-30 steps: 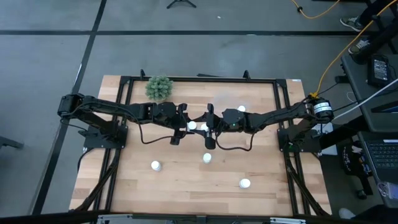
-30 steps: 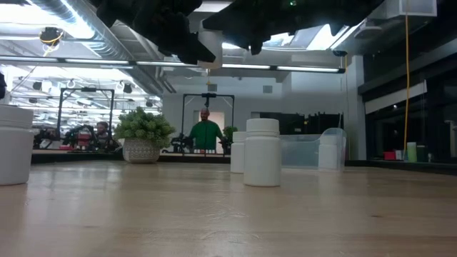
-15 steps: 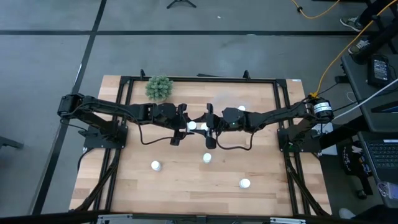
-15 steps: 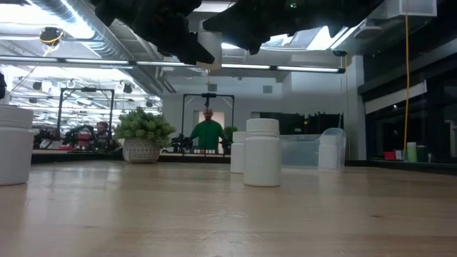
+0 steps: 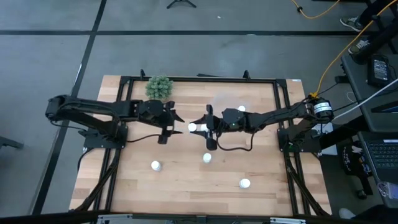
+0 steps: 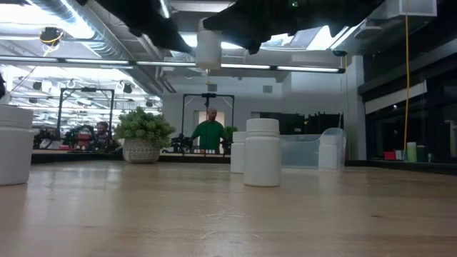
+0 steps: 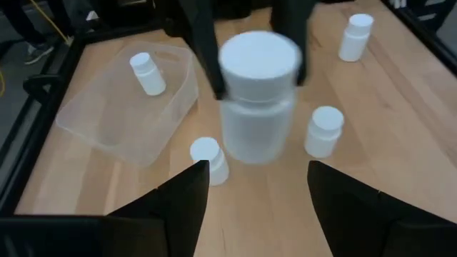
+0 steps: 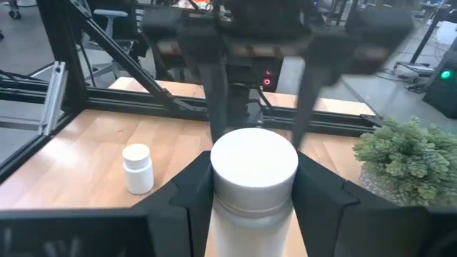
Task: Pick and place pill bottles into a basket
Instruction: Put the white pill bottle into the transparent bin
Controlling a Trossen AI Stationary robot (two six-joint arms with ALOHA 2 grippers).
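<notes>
Wooden table [image 5: 186, 186], pill bottles [image 5: 155, 165], basket [image 7: 107, 121], plant [image 5: 159, 88]

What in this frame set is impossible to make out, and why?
- Low view: the top edge cuts off the left gripper and the right gripper; their fingers and the held pill bottle hang in sight.
- High view: the clear basket barely shows, so its rim cannot be traced.
- Left wrist view: the held pill bottle is blurred, so any label is unreadable.
- High view: six bottles show; any under the arms would be hidden.
</notes>
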